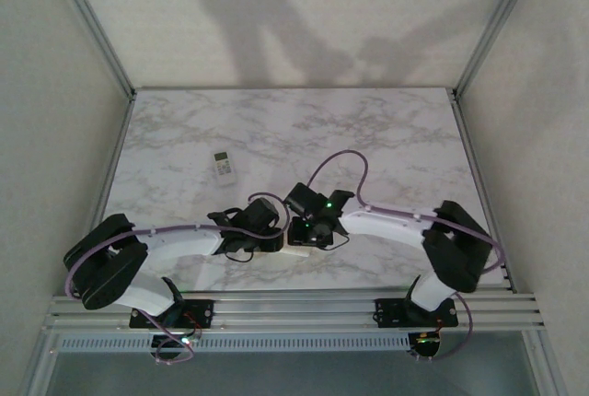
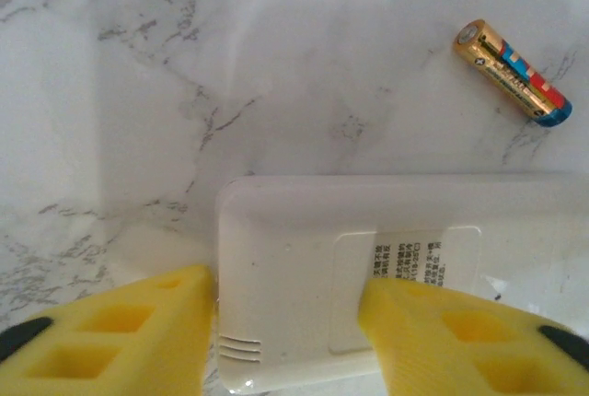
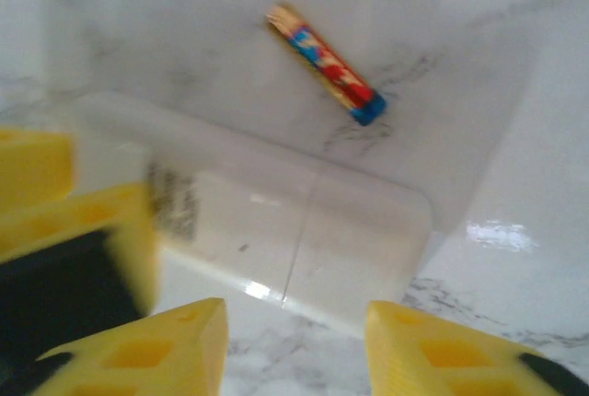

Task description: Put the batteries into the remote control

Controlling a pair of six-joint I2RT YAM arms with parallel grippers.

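1. Top external view: both arms are bent inward over the marble table (image 1: 396, 138). The left hand (image 1: 276, 244) and right hand (image 1: 313, 235) are placed close together over a white remote (image 1: 299, 250), of which a pale strip is seen beneath them. A second remote (image 1: 225, 167), face up, is seen well beyond the first, toward the far left.
2. Left wrist view: the remote (image 2: 368, 258) is seen lying back up, with a printed label (image 2: 409, 262) and small slots (image 2: 241, 348) near its short end. The left hand (image 2: 290, 341) is held wide. One finger (image 2: 110, 331) is set just beside that short end and the other (image 2: 460, 341) over the remote's back, so nothing is clamped. A battery (image 2: 513, 72), gold with red and blue bands, lies on the table beyond the remote's long edge, near but apart and slanted to it.
3. Right wrist view (blurred): the remote (image 3: 276, 221) is seen just ahead of the right hand (image 3: 294, 355), which is spread wide with bare table in its gap. The battery (image 3: 327, 64) lies past the remote's far edge. A finger of the left hand (image 3: 74, 258) is seen at the remote's labelled end.
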